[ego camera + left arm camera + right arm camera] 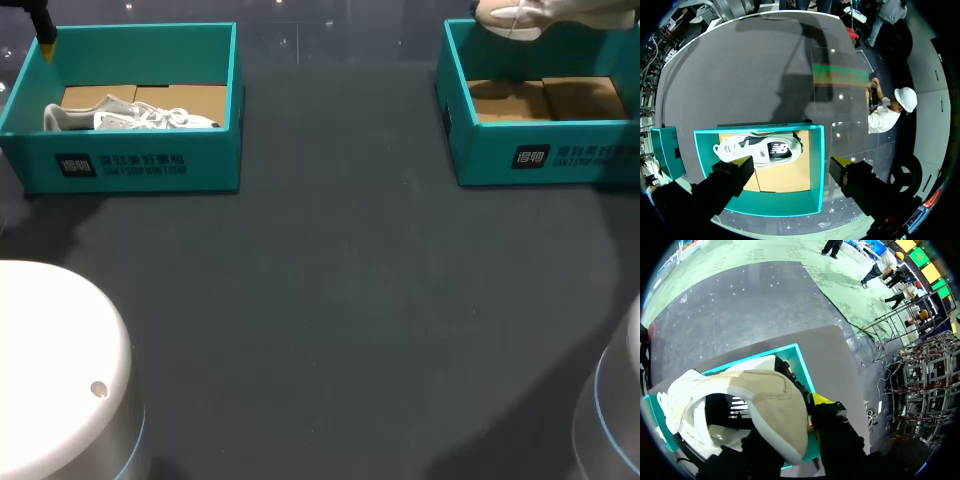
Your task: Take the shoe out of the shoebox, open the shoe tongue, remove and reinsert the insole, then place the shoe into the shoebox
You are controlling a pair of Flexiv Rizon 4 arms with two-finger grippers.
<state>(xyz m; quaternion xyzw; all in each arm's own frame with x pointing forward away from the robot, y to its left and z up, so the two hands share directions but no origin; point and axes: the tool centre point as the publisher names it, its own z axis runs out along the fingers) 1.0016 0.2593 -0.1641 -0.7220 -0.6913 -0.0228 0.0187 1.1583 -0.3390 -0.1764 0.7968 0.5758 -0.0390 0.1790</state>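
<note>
A white shoe (130, 117) lies on its side in the left teal shoebox (120, 170). My left gripper (792, 170) hangs open above that box's back wall, with the white shoe (760, 147) ahead of its fingers and untouched. In the head view only a black finger with a yellow tip of the left gripper (45, 42) shows. My right gripper (800, 412) is shut on the heel collar of a beige and white shoe (755, 395), one finger outside and the other hidden inside. This shoe (520, 15) hangs above the right teal shoebox (540, 155), which holds only cardboard.
The dark table top (330, 300) stretches wide between and in front of the two boxes. My arms' white bases (60, 370) stand at the near left and near right corners.
</note>
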